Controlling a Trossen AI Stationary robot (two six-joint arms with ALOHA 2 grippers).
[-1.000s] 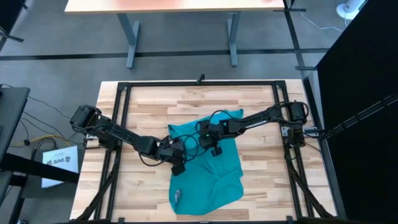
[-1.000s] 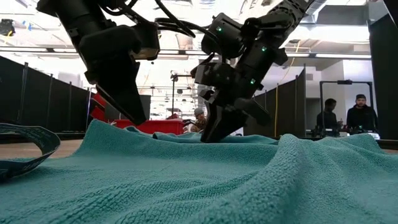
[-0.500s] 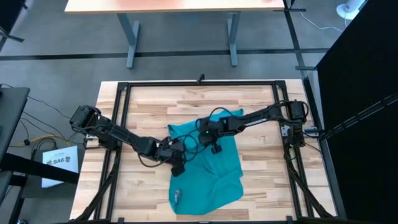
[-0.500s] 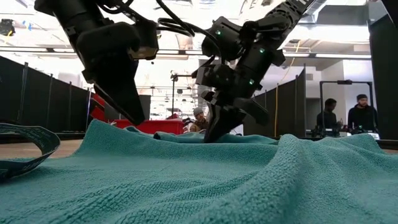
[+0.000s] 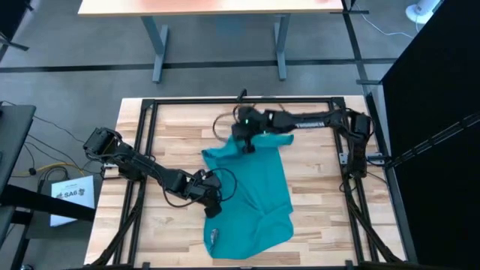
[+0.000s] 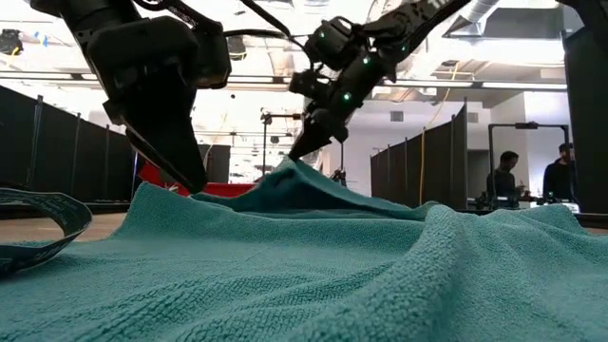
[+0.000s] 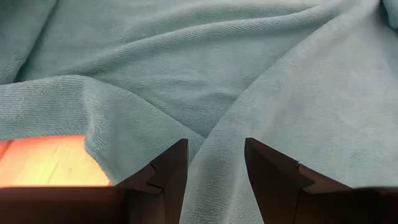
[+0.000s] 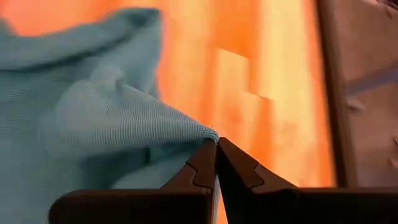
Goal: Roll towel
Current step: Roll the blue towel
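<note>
The teal towel [image 5: 259, 202] lies rumpled on the middle of the wooden table, its long side running from far to near. My right gripper [image 5: 246, 144] is at the towel's far end, shut on the cloth, which rises to a peak [image 6: 294, 169] under it. My left gripper [image 5: 212, 206] is open at the towel's left edge, pointing down. A ridge of cloth [image 7: 214, 155] lies between its two fingers [image 7: 168, 171]. My left gripper's open fingertips [image 6: 193, 182] hover just above the towel near its left edge, one on each side of a soft ridge. The cloth lies in soft folds on the table there. My right gripper pinches a small tip of cloth [image 8: 208, 134] between its two shut fingers, slanting down from above. That part is lifted off the table into a tent, and the rest of the towel lies on the wood.
A black metal frame [image 5: 150, 150] borders the tabletop. A grey tag [image 5: 214, 238] sits at the towel's near left corner. A blue strap loop [image 6: 43, 218] shows at the left of the low view. People [image 6: 503, 176] stand far behind the table.
My right gripper has gone from the towel's middle toward the table's far edge and up, drawing the far part of the cloth into a raised peak. My left gripper has gone a little toward the near edge along the towel's left side. The near part of the towel has stayed.
</note>
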